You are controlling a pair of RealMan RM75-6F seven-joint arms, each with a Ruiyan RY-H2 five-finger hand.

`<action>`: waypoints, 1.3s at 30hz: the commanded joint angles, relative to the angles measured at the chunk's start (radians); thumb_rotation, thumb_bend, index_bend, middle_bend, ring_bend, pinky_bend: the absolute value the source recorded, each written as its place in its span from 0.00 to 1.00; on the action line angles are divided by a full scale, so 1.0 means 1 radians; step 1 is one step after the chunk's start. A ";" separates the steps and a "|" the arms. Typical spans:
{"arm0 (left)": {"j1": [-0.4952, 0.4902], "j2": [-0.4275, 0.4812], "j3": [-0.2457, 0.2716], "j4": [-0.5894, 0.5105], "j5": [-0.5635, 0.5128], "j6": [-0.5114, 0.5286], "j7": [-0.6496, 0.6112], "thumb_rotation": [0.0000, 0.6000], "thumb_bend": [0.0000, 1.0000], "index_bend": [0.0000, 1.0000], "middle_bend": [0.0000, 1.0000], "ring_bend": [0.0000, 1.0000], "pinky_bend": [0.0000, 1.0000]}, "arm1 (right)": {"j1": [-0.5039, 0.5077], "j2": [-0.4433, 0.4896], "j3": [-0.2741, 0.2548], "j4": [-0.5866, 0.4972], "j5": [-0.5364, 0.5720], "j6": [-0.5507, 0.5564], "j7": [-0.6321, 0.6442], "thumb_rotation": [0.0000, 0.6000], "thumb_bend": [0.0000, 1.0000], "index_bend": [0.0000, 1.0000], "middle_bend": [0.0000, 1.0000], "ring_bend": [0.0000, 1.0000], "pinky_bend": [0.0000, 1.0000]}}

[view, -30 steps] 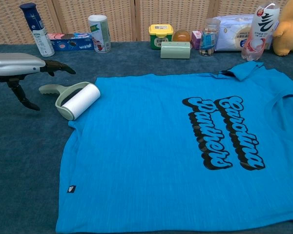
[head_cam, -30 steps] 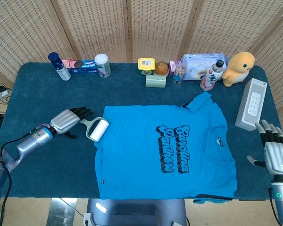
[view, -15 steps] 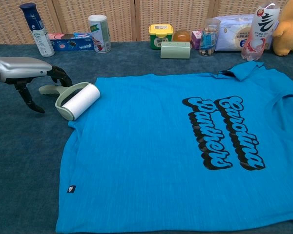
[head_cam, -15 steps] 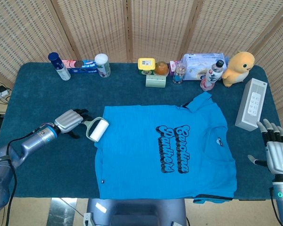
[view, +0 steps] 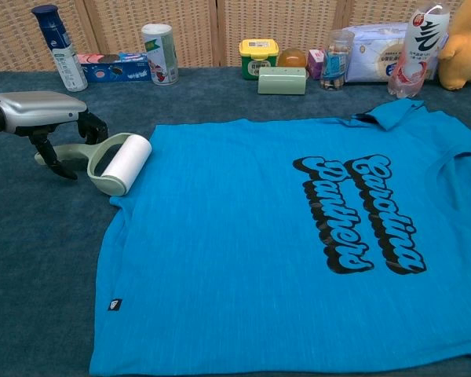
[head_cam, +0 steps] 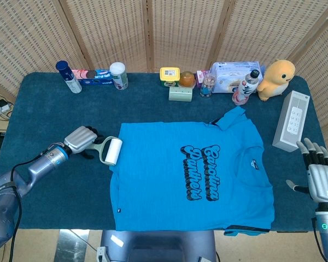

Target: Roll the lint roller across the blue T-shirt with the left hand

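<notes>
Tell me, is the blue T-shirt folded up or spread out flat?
Spread out flat. The blue T-shirt lies opened on the table, black lettering up, one sleeve turned over at the far edge.

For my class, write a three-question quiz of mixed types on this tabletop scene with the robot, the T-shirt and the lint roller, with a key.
1. True or false: the lint roller lies at the edge of the blue T-shirt, near its hem.
2. Which robot hand is at the roller's handle? A) the left robot hand B) the right robot hand
3. Fill in: the plush toy at the far right corner of the table is ____ in colour.

Key
1. True.
2. A. Its fingers curl around the handle, while the right robot hand holds nothing, its fingers spread by the near right edge.
3. Yellow.
</notes>
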 commanded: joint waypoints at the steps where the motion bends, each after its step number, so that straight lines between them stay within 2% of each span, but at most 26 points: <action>1: 0.003 -0.012 -0.012 -0.001 -0.016 -0.005 0.034 1.00 0.05 0.48 0.60 0.39 0.33 | 0.000 0.000 0.000 0.000 0.000 0.001 -0.001 1.00 0.00 0.07 0.00 0.00 0.00; 4: 0.003 -0.021 -0.019 -0.006 -0.030 -0.019 0.068 1.00 0.05 0.56 0.65 0.44 0.36 | -0.001 0.001 0.001 -0.003 0.000 0.002 0.001 1.00 0.00 0.07 0.00 0.00 0.00; 9: 0.005 -0.036 -0.050 -0.017 -0.066 -0.020 0.102 1.00 0.07 0.74 0.77 0.58 0.52 | -0.003 0.004 0.002 -0.005 -0.002 0.006 0.008 1.00 0.00 0.07 0.00 0.00 0.00; 13: 0.000 -0.043 -0.071 -0.026 -0.091 -0.021 0.126 1.00 0.13 0.79 0.81 0.62 0.58 | -0.003 0.005 0.001 -0.007 -0.003 0.006 0.013 1.00 0.00 0.07 0.00 0.00 0.00; 15: -0.003 -0.045 -0.077 -0.032 -0.099 -0.028 0.140 1.00 0.19 0.81 0.82 0.63 0.59 | -0.003 0.007 0.001 -0.008 -0.005 0.006 0.015 1.00 0.00 0.07 0.00 0.00 0.00; 18: -0.008 -0.046 -0.085 -0.042 -0.109 -0.041 0.163 1.00 0.39 0.82 0.83 0.64 0.64 | -0.003 0.008 0.000 -0.010 -0.008 0.007 0.018 1.00 0.00 0.07 0.00 0.00 0.00; 20: -0.009 -0.048 -0.093 -0.048 -0.120 -0.046 0.182 1.00 0.51 0.83 0.84 0.66 0.70 | -0.004 0.009 0.000 -0.012 -0.009 0.009 0.020 1.00 0.00 0.07 0.00 0.00 0.00; 23: -0.012 -0.044 -0.099 -0.070 -0.130 -0.061 0.181 1.00 0.64 0.88 0.86 0.69 0.80 | -0.004 0.010 0.000 -0.013 -0.010 0.010 0.022 1.00 0.00 0.07 0.00 0.00 0.00; 26: -0.022 -0.034 -0.097 -0.086 -0.132 -0.084 0.211 1.00 0.76 0.92 0.89 0.72 0.86 | -0.004 0.011 0.000 -0.015 -0.011 0.010 0.025 1.00 0.00 0.07 0.00 0.00 0.00; 34: -0.053 0.007 -0.105 -0.165 -0.150 -0.153 0.287 1.00 0.88 0.95 0.91 0.76 0.90 | -0.005 0.012 -0.002 -0.017 -0.015 0.011 0.027 1.00 0.00 0.07 0.00 0.00 0.00; 39: -0.081 0.058 -0.122 -0.265 -0.181 -0.238 0.328 1.00 1.00 0.97 0.92 0.77 0.91 | -0.005 0.015 -0.002 -0.021 -0.015 0.009 0.036 1.00 0.00 0.07 0.00 0.00 0.00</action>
